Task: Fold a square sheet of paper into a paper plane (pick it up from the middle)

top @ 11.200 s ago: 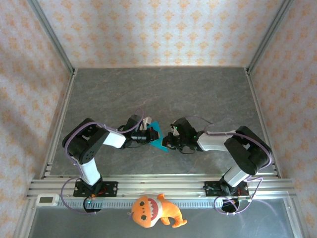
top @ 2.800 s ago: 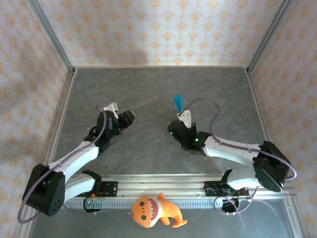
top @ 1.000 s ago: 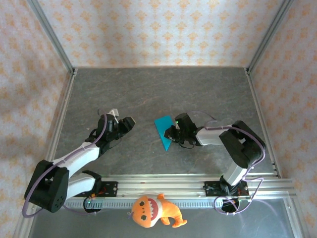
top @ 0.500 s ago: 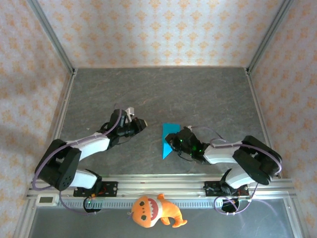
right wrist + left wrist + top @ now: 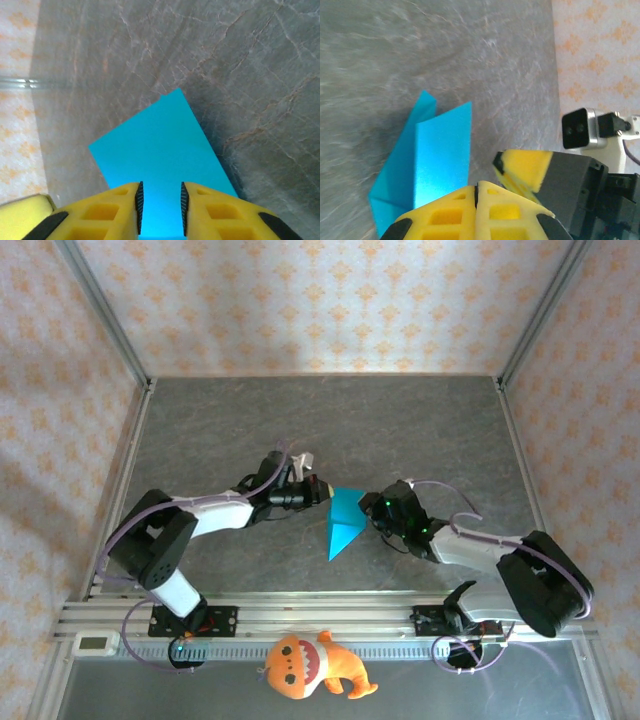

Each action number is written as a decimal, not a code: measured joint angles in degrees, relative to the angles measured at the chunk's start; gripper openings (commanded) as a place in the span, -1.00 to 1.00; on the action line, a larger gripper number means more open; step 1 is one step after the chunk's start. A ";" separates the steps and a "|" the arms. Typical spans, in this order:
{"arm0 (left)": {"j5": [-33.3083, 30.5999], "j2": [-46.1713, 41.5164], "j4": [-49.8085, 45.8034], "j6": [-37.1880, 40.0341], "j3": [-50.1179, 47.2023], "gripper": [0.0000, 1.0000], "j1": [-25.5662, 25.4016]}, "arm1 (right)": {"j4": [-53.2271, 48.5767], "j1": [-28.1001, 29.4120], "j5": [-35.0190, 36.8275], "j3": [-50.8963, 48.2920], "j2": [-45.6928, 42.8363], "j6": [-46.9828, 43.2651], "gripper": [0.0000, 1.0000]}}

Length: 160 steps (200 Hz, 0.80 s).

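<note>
Square sheet of paper (image 5: 343,523) (image 5: 442,160) (image 5: 160,150): one, folded to a point, mid-table (image 5: 250,420), nearer the near edge, between two grippers.
Pointing: long axis far to near; tip toward the near edge, slightly left.
Left gripper (image 5: 322,488) (image 5: 476,190): closed at the far-left corner; whether it pinches paper is unclear.
Right gripper (image 5: 370,506) (image 5: 160,192): pads narrowly apart at the right edge.
Orange plush toy (image 5: 310,665): one, beyond the near edge.

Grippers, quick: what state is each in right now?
Left gripper: shut at the edge of the blue paper; whether it pinches it cannot be told.
Right gripper: slightly open over the paper, gripping nothing.
</note>
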 measured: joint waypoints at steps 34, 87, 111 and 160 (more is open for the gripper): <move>0.39 5.46 -0.87 1.01 4.00 -0.92 -1.27 | -1.31 -0.81 -3.37 0.39 1.97 -2.29 0.01; 0.02 10.84 -2.86 2.10 5.57 -0.93 -1.01 | -0.24 -2.49 -7.80 0.37 2.03 -1.81 0.09; 0.46 11.91 -2.12 2.01 4.55 -0.94 -0.07 | -0.22 -3.74 -10.47 0.37 2.99 -2.34 0.08; 2.10 12.39 2.25 0.92 0.24 -0.93 1.66 | -0.59 -4.31 -14.78 1.03 6.78 -4.09 0.07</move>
